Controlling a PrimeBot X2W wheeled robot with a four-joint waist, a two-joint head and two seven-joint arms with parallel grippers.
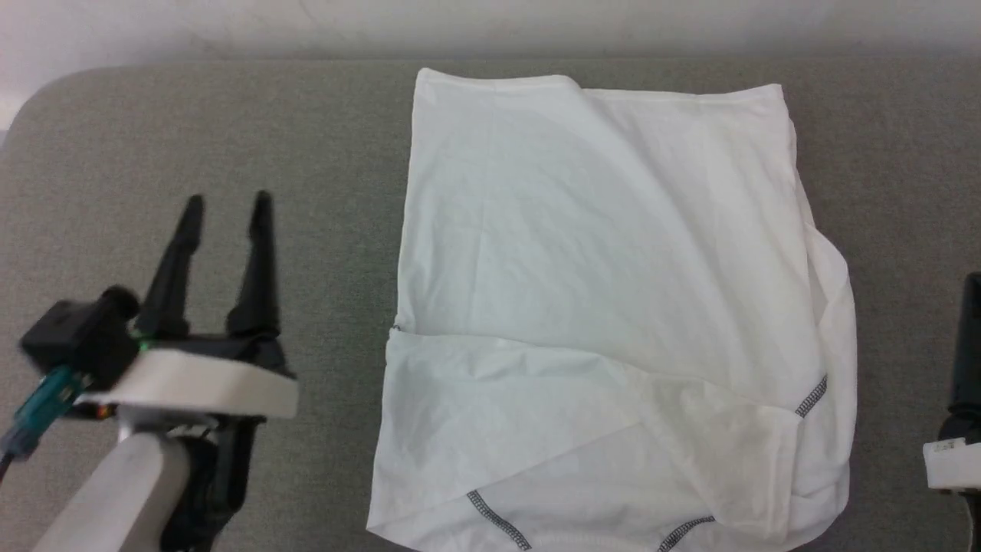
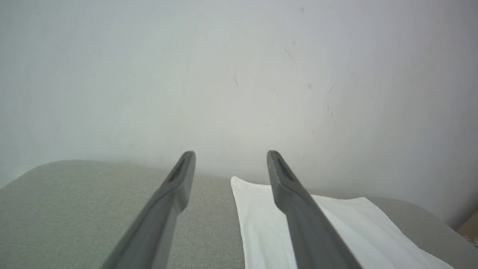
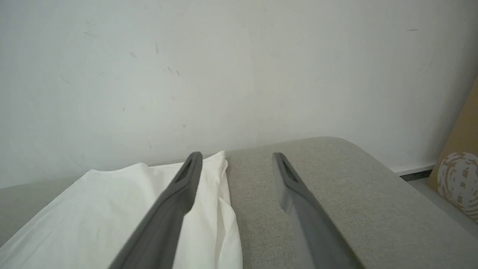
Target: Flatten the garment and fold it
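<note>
Quick rundown of the setup. The left pincer [image 1: 229, 199] is spread wide with nothing between its fingers, sitting over bare grey surface [image 1: 153, 123]. The garment [image 1: 598, 253] lies off to that pincer's right, apart from it and not touching. It's a white tee lying on the surface between the two pincers, already folded in on itself into a rough rectangle. A flap lies across the top and there are a few wrinkles.

The dark zigzag seams [image 1: 811, 396] sit at the end nearest the pincers' bases, and the straight hem is at the far end, past the fingertips, up by the wall [image 2: 224, 74].

From the left wrist, the left pincer [image 2: 231, 155] has its right finger crossing in front of the garment [image 2: 373, 231], and its left finger is over plain surface [image 2: 74, 209].

The right pincer [image 3: 237, 157] is spread and empty too. The garment [image 3: 112, 209] is on its left, with the bunched cloth edge running between its fingers, and bare surface [image 3: 317, 194] on its right. In the head view the right pincer [image 1: 969, 307] just peeks in at the edge. Brown cardboard [image 3: 459, 175] leans far to its right.
</note>
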